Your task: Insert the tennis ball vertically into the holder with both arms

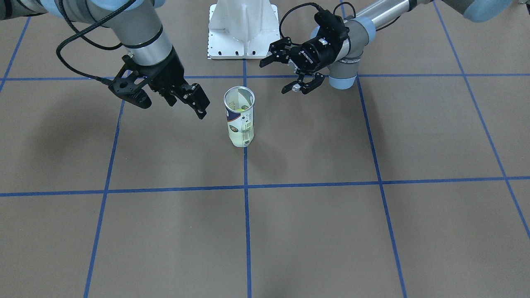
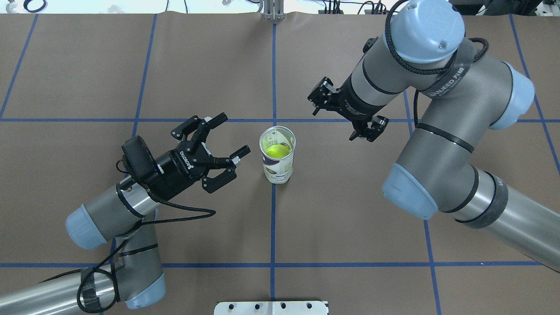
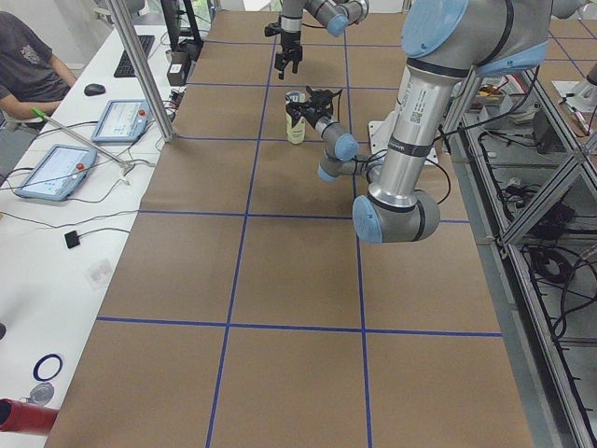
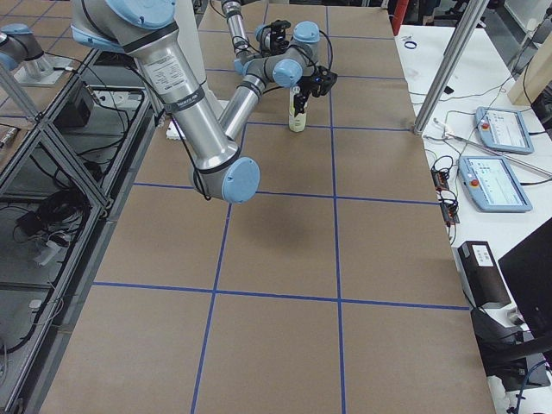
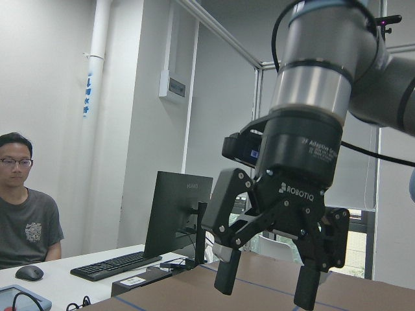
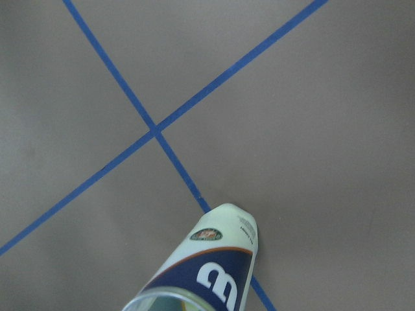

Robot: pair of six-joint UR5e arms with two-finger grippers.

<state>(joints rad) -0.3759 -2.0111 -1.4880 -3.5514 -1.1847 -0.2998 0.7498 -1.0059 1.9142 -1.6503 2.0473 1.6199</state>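
The holder (image 1: 239, 118) is a clear can with a white and navy label, standing upright on the brown table; it also shows in the overhead view (image 2: 280, 168). A yellow-green tennis ball (image 2: 276, 152) sits inside it. My left gripper (image 2: 234, 133) is open and empty, level with the can's top and just to its left, pointing at it. It also shows in the front-facing view (image 1: 275, 76). My right gripper (image 2: 333, 124) is open and empty, up and to the right of the can, apart from it. The left wrist view shows its fingers (image 5: 227, 282) spread. The right wrist view looks down on the can (image 6: 214, 265).
The white pedestal base (image 1: 243, 29) stands behind the can. Blue tape lines (image 1: 246, 188) grid the brown table. An operator (image 5: 26, 207) sits at a side table with a monitor (image 5: 176, 207) and tablets (image 3: 117, 119) beyond the table's far edge.
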